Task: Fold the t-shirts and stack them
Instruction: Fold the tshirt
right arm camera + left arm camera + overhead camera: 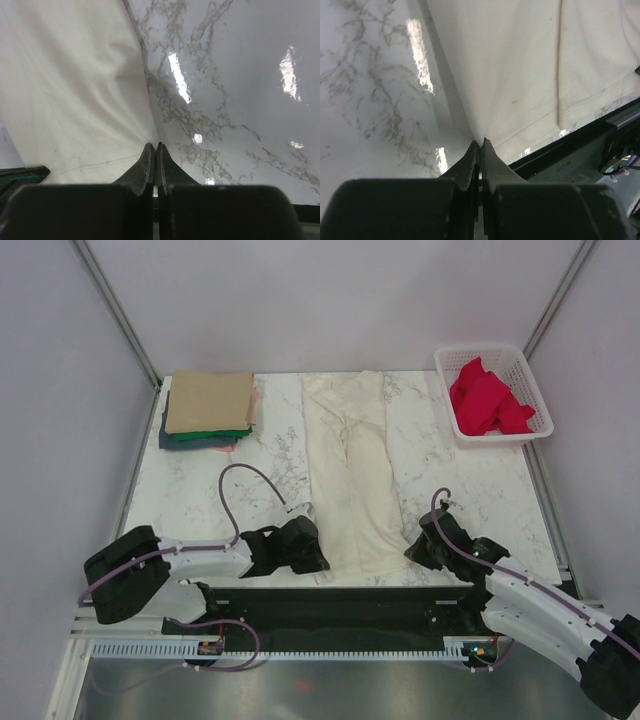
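The large cream t-shirt (355, 470) lies as a long narrow strip down the middle of the marble table, reaching its near edge. My left gripper (322, 562) is at the strip's near-left corner. In the left wrist view the left gripper (481, 142) is shut, with the cream cloth (530, 75) drawn to a point between the tips. My right gripper (410, 552) is at the near-right corner. In the right wrist view the right gripper (156, 145) is shut on the cloth's edge (75, 90). A stack of folded t-shirts (208, 405), tan on top with green and teal under it, sits at the far left.
A white mesh basket (540, 400) holding red cloth (485, 400) stands at the far right corner. The black front rail (600, 125) runs just past the shirt's hem. Grey walls close in the table on three sides.
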You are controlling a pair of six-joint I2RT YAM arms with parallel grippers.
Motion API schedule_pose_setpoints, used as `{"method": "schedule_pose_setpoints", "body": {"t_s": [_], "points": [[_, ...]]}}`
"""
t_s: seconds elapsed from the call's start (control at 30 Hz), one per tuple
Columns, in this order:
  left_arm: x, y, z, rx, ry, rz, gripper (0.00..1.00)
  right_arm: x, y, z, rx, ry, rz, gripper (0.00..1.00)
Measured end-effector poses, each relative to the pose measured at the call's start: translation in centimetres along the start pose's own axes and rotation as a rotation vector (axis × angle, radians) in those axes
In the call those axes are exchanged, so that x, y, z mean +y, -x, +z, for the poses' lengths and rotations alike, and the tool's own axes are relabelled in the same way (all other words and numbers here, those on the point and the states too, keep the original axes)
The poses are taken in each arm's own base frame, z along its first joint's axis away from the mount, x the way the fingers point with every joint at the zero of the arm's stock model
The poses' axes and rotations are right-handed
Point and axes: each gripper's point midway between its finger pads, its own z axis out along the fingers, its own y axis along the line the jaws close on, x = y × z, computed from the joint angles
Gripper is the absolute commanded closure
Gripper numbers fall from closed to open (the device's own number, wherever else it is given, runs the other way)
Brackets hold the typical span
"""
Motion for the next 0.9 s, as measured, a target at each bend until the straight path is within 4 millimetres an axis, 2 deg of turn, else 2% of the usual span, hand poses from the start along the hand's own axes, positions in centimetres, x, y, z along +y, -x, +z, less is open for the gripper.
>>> {"method": "schedule_pose_setpoints", "body": {"t_s": [0.1, 0.2, 0.4, 0.5, 0.6, 0.73, 0.83, 0.9], "points": [[0.6, -0.4, -1.5, -0.004, -0.009, -0.012, 0.98, 0.8, -1.2, -0.6, 0.024, 0.047, -0.004, 1.0], [0.2, -0.7, -3.3, -0.012, -0.038, -0.018, 0.98, 1.8, -2.8, -1.3, 0.055, 0.093, -0.015, 1.0], [-0.5, -0.6, -6.0, -0.031, -0.079, -0.037, 0.98, 3.9, -7.2, -2.4, 0.127, 0.132, -0.11, 1.0], [0.2, -0.2, -6.9, -0.045, -0.04, -0.036, 0.98, 6.1, -7.7, -3.1, 0.103, 0.096, -0.172, 1.0], [0.4, 1.2, -8.1, -0.081, 0.006, -0.035, 0.98, 9.5, -5.8, -4.0, 0.015, 0.092, -0.184, 1.0], [0.4, 5.0, -9.5, -0.16, 0.029, -0.059, 0.98, 14.3, -1.1, -5.4, -0.121, 0.111, -0.163, 1.0], [0.9, 8.0, -10.4, -0.204, 0.05, -0.079, 0.98, 16.3, 2.6, -5.4, -0.202, 0.087, -0.153, 1.0], [0.9, 10.1, -10.9, -0.225, 0.063, -0.087, 0.98, 16.8, 4.8, -4.9, -0.235, 0.051, -0.157, 1.0]]}}
